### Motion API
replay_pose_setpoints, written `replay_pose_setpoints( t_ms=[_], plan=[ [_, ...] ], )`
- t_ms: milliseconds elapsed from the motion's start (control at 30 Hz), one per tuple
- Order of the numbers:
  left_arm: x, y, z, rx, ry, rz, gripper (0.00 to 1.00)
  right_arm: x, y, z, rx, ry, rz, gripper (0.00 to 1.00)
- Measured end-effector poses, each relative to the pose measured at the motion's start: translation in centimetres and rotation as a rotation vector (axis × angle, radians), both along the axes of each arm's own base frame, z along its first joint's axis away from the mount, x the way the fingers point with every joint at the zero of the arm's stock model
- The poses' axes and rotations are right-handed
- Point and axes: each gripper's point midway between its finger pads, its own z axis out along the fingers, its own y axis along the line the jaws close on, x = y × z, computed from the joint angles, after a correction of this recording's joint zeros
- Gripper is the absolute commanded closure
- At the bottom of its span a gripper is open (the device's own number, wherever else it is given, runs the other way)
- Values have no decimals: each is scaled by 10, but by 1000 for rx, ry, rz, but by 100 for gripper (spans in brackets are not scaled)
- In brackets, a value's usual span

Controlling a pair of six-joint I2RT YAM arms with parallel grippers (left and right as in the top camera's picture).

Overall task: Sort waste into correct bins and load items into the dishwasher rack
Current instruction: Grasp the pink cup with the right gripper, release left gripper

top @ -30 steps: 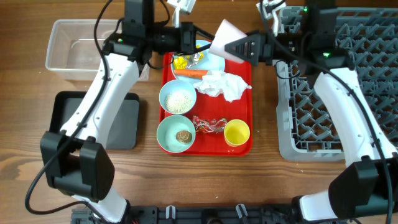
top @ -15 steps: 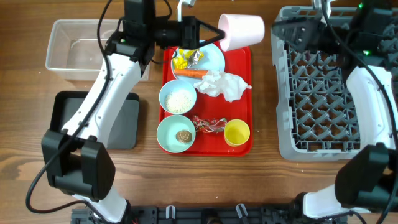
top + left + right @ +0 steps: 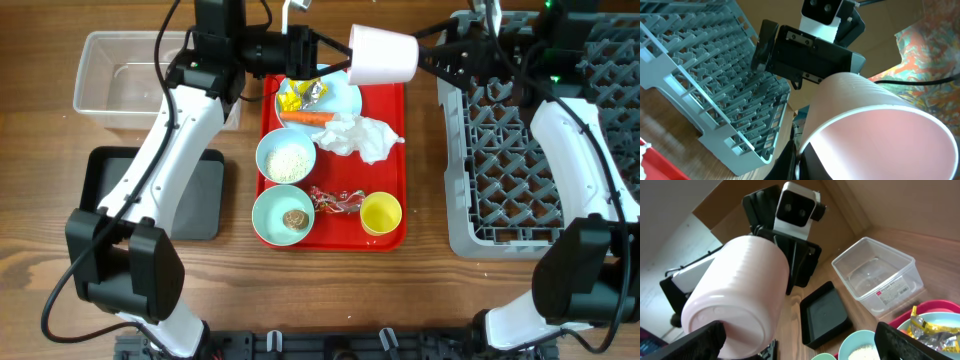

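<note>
My left gripper [image 3: 335, 53] is shut on the rim of the small pink cup [image 3: 385, 55] and holds it on its side, high above the red tray's far end. The left wrist view shows the rim pinched between my fingers [image 3: 800, 160] and the cup's inside [image 3: 875, 125]. My right gripper [image 3: 437, 62] is open at the cup's base. In the right wrist view its fingers [image 3: 805, 342] stand wide apart, with the base [image 3: 740, 290] by the left finger. The grey dishwasher rack [image 3: 520, 150] stands at the right. The clear tub [image 3: 120, 75] and black tray [image 3: 200, 200] are at the left.
The red tray [image 3: 385, 180] holds a light-blue plate [image 3: 345, 100] with yellow and silver wrappers [image 3: 300, 95], a carrot piece [image 3: 305, 118], a napkin [image 3: 360, 137], a bowl of rice [image 3: 286, 157], a teal bowl with a brown lump [image 3: 283, 215], a red wrapper [image 3: 335, 200] and a yellow cup [image 3: 381, 213].
My right gripper drew back over the rack, then came back left to the cup's base. The left gripper kept hold of the cup, which now lies more level.
</note>
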Motion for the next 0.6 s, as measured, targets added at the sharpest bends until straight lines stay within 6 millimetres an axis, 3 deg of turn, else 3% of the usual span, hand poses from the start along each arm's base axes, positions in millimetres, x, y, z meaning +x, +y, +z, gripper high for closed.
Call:
replay_pose_setpoints(
  t_ms=[133,367,433,600],
  plan=[
    [-3,-5,0,0,0,-12,96,8,-25,0,2,20,-62,4],
    [-3,-5,-1,1,1,-11,96,8,-24,2,2,20,-61,4],
    [-2,-5,-1,2,1,-8,96,2,-19,8,0,1,-48,4],
    [3,3,-2,5,8,15,96,-19,22,18,-3,-65,56,3]
  ],
)
